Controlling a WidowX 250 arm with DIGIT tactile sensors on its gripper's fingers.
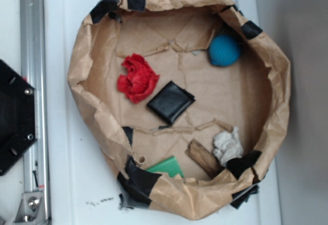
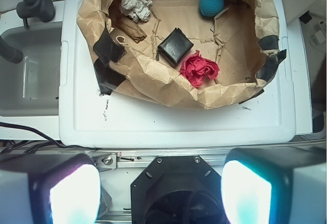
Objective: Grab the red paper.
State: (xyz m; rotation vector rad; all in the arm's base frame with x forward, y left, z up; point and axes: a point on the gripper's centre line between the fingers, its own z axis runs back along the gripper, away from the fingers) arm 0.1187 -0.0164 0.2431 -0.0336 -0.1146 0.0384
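Inside the brown paper basin (image 1: 82,56), taped at its rim with black tape, the red paper (image 1: 137,78) is seen lying on the floor toward one side, just beside the black wallet (image 1: 170,102) and possibly touching its corner. The teal ball (image 1: 224,49) is set well apart, against the far wall, and the whitish paper wad (image 1: 227,146) lies near a brown wooden piece (image 1: 202,157) at the opposite rim. A green flat item (image 1: 165,167) is partly hidden by the wall.

The gripper (image 2: 161,193) is held high over the white bench (image 2: 168,119), outside the basin, with its two glowing pads spread wide and nothing between them. The approach is judged not yet begun.

For a clean grasp, the gripper would best be carried over the basin wall, centred above the red wad, and lowered with the jaws kept wide. The closing line should be turned so that no finger lands on the wallet. The ruffled paper is expected to compress, so a full closure is advised before lifting.

No brand, label or legible writing can be made out on anything.
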